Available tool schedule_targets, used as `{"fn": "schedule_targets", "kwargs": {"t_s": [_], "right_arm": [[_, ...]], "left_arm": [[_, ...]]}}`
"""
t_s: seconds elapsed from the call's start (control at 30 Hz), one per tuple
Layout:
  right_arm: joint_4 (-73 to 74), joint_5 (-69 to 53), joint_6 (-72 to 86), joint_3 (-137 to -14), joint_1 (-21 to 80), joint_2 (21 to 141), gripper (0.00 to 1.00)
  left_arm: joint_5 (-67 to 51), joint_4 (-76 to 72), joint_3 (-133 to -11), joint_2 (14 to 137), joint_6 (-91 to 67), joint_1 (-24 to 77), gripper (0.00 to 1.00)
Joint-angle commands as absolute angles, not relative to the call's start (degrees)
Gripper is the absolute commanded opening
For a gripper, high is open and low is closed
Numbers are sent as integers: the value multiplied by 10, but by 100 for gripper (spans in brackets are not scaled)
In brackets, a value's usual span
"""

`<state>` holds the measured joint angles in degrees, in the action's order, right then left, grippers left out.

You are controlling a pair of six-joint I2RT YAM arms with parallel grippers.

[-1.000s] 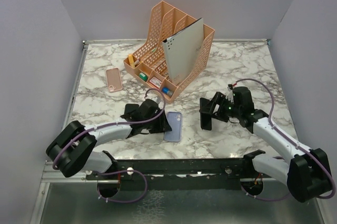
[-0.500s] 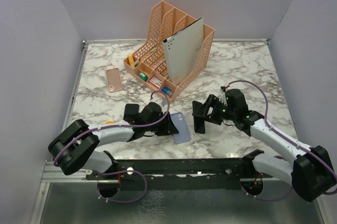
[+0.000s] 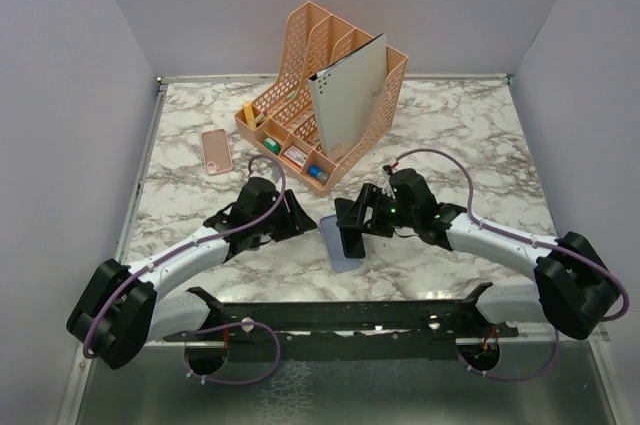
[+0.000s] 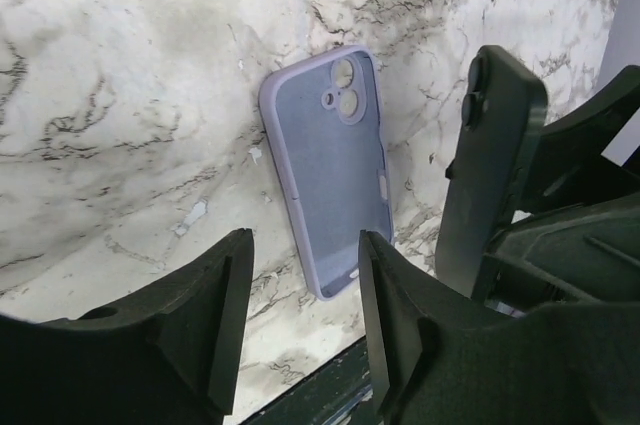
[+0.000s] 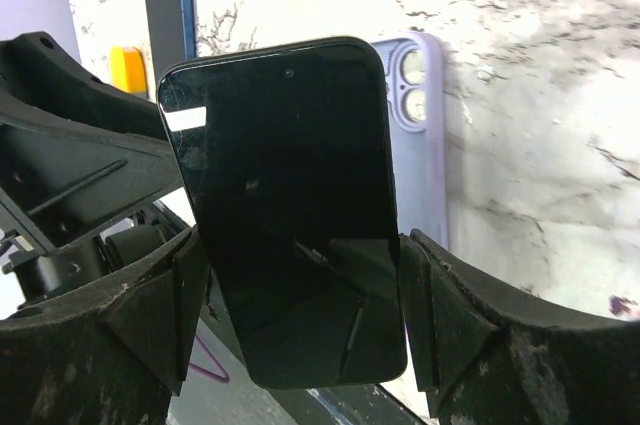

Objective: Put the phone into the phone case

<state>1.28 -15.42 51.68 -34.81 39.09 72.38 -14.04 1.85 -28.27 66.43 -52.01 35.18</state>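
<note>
Right end effector [image 5: 300, 295] pinching phone [image 5: 285, 175] over lilac phone case [image 4: 330, 175], left end effector [image 4: 305, 275] spread beside it

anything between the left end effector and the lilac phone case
Only bare marble tabletop separates the left end effector from the lilac silicone phone case, shown in the left wrist view.

I'm running this from afar in a lab test booth: plain grey walls [image 3: 60, 95] box in a marble-patterned table [image 3: 460, 125] with a mounting rail [image 3: 340, 317].

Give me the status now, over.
Right gripper shut on phone, held tilted over case. Left gripper open, empty. Case flat, empty. Nothing blocking.
</note>
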Motion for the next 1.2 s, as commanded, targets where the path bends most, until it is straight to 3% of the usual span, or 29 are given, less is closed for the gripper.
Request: {"fn": "schedule_targets", "kwargs": {"t_s": [0.0, 0.33, 0.73, 1.17], "right_arm": [[-59, -143, 531, -383, 419, 766, 46], [-52, -130, 506, -417, 463, 853, 46], [-4, -113, 471, -433, 466, 875, 48], [57, -91, 458, -455, 474, 876, 57]], "left_arm": [[-170, 47, -268, 650, -502, 326, 53], [-183, 29, -252, 650, -507, 321, 54], [-182, 26, -250, 652, -505, 321, 54], [-185, 24, -249, 652, -508, 321, 54]]}}
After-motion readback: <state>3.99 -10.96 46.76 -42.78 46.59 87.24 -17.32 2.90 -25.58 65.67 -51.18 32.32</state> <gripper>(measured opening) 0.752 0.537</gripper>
